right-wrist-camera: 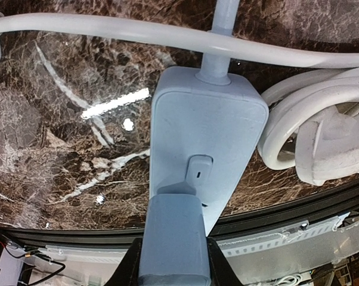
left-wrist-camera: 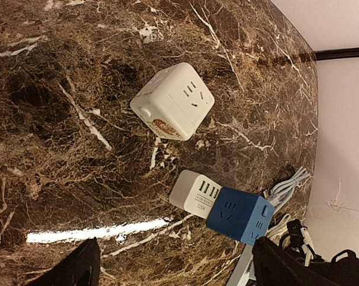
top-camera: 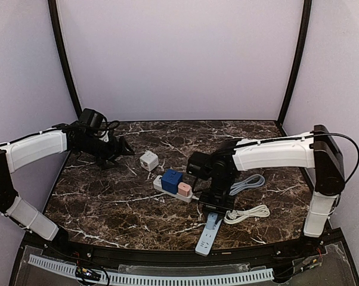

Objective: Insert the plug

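While right gripper (right-wrist-camera: 172, 262) grips plug (right-wrist-camera: 170, 229), white strip (top-camera: 158, 184) bearing blue cube (top-camera: 172, 180), pink cube (top-camera: 184, 189)

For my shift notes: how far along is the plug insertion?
Done: the right gripper has the pale blue plug gripped. In hand: holding it over the pale blue power strip. Left: seating it; whether it's in yet is hidden. The left gripper hangs open, idle.

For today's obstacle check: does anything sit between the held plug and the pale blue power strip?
Nothing visible: the plug sits directly over the power strip; cables lie beyond its far end.
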Robot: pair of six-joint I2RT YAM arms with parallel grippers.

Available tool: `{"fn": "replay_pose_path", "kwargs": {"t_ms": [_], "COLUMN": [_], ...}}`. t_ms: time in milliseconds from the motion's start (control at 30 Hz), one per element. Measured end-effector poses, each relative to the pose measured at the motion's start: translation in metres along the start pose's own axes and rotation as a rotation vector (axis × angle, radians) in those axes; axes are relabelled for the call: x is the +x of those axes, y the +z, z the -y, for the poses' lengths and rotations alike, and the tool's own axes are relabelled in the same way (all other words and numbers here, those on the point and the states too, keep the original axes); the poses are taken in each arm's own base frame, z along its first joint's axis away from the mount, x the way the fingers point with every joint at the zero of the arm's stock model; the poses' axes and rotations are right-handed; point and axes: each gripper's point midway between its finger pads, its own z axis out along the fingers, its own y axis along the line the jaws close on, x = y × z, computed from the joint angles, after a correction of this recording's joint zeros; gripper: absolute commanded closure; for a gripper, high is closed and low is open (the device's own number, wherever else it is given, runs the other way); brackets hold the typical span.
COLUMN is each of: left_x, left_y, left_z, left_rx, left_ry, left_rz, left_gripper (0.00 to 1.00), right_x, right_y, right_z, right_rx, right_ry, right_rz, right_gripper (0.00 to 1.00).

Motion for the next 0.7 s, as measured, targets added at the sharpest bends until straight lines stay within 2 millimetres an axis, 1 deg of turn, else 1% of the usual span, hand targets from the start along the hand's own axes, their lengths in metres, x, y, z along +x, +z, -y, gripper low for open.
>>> {"fn": "replay_pose_path", "kwargs": {"t_ms": [200,300,433,567,700], "left_x": [0.0000,0.0000,0.0000,0.0000,-0.0011], "left_y": [0.0000,0.0000,0.0000,0.0000,-0.0008], "left_z": [0.0000,0.0000,0.0000,-0.0004,-0.0004], "left_rx": [0.000,0.000,0.000,-0.002,-0.006], "left_ry": [0.003,0.006,0.008,0.008,0.010], "left_rz": [0.000,0.000,0.000,0.000,0.004], "left_gripper": [0.11,0.11,0.11,0.11,0.11], "right_x": [-0.0009,-0.0014,-0.0024,-0.0015,-0.0016], "right_y": [0.0012,0.0031,0.0025,0.0033,0.0042], "right_z": [0.0079,0.0067,-0.0001,-0.0010,0.0008], "right_rx": [-0.065,-0.080,-0.034,0.035,0.018], "right_ry": [0.007,0.011,0.024,0.037,0.036], "right_rz": [-0.022,-0.029,-0.036,-0.029,-0.012], "right_gripper": [1.00,1.00,1.00,1.00,1.00]}}
